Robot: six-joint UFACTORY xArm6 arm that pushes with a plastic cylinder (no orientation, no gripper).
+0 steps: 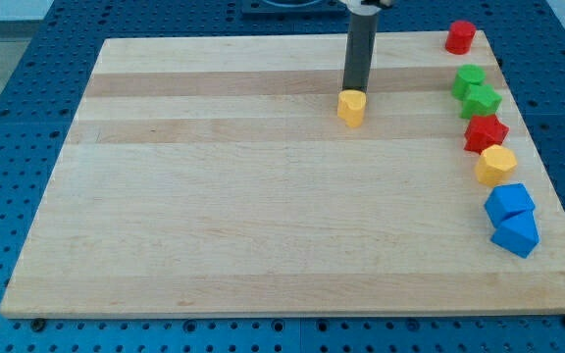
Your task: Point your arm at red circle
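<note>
We are resting my tip (355, 90) just behind the yellow block (351, 108); with no hand to report, we are needing to swing right toward the red circle (459, 37).

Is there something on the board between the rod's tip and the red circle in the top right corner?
No. In the camera view, bare wooden board lies between my tip, just above the small yellow block, and the red circle.
</note>
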